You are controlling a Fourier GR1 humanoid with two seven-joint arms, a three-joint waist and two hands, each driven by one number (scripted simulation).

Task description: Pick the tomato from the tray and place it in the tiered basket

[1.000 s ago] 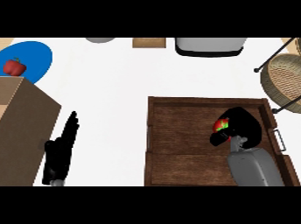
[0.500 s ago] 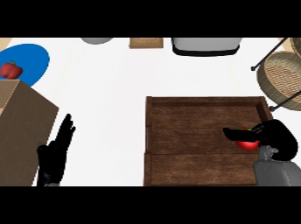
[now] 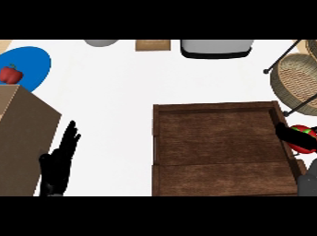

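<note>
A red tomato [image 3: 305, 135] with a green top sits in my right hand [image 3: 298, 138], whose black fingers curl round it at the right rim of the brown wooden tray [image 3: 215, 143]. The hand is raised over the tray's right edge, below the tiered wicker basket [image 3: 302, 83] on its black wire stand at the upper right. My left hand [image 3: 61, 161] rests open at the lower left, fingers straight and pointing up, beside a cardboard box.
A cardboard box [image 3: 11, 133] fills the left edge. Behind it lies a blue plate [image 3: 32, 64] with a red bell pepper [image 3: 10, 73]. Along the back stand a grey bowl [image 3: 101, 42], a small wooden board [image 3: 153, 44] and a grey appliance [image 3: 215, 48].
My right hand has carried the tomato from the tray's middle right out to its right rim, closer to the basket. The left hand has stayed where it was.
</note>
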